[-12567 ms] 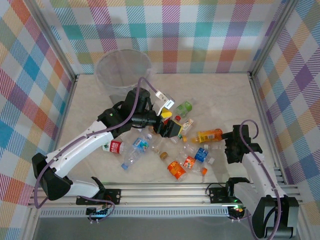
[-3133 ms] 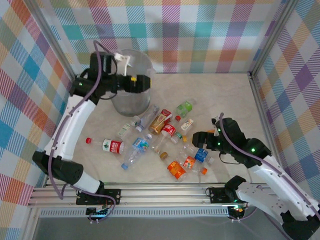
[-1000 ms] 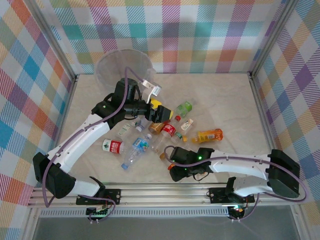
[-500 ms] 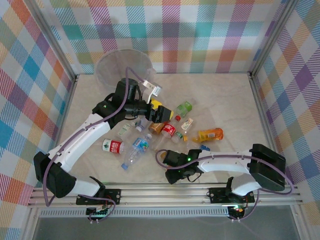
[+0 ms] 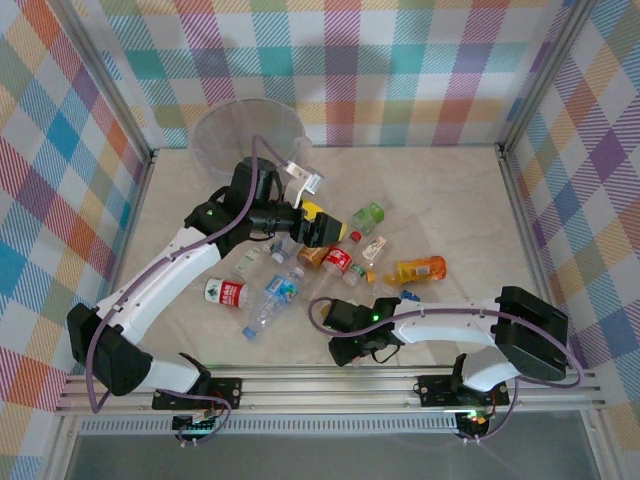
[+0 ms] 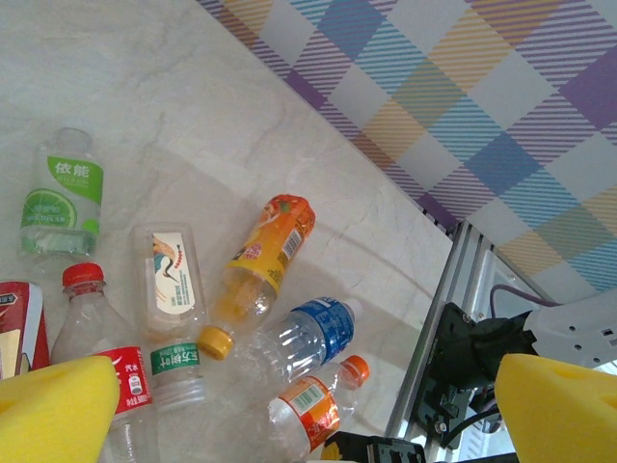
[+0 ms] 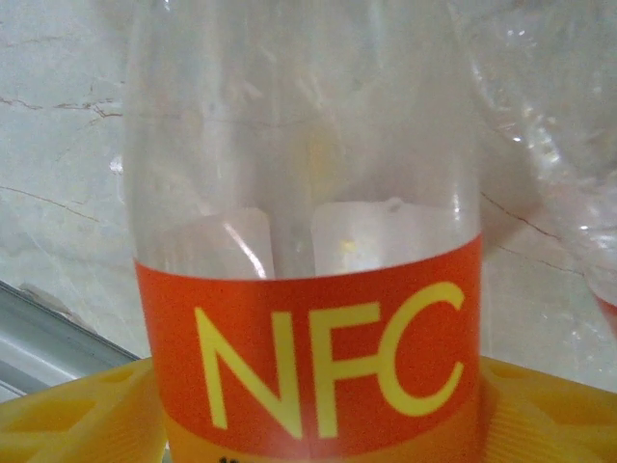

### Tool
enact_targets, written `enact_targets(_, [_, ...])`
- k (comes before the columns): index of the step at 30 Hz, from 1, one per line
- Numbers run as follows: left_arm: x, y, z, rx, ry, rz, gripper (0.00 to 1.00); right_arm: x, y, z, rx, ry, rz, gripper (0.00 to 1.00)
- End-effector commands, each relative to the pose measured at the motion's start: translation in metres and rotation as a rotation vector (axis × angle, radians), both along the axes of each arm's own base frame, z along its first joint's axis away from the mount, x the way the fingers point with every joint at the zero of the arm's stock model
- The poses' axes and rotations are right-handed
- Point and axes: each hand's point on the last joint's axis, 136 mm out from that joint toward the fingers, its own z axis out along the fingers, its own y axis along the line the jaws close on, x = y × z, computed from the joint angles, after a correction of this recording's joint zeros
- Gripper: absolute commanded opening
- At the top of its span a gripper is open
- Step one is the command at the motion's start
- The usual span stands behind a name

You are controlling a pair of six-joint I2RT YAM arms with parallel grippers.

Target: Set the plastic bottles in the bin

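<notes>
Right gripper [image 5: 357,345] is straddling an orange-labelled NFC bottle [image 7: 308,193]; left gripper [image 5: 324,228] is hovering, jaws apart, over the bottle pile [image 5: 338,262]. Next, likely: carrying it to the bin [image 5: 203,135].

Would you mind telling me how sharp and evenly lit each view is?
Top external: even, soft light, table sharp, faint shadows. Left wrist: bottles crisp, the yellow pads blurred. Right wrist: NFC bottle very close, mild glare on its clear plastic.
</notes>
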Motion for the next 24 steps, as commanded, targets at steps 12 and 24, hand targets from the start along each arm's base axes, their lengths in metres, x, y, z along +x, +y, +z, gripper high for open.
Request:
enact_targets(12, [-0.006,-0.005,0.01,-0.019,-0.01,-0.035,1.0,-0.017,-0.01,-0.005,-0.027,0.028,0.029,0.7])
enact_targets(24, [-0.007,-0.006,0.009,-0.02,-0.003,-0.04,1.0,-0.013,-0.01,0.002,-0.002,-0.005,0.017,0.61])
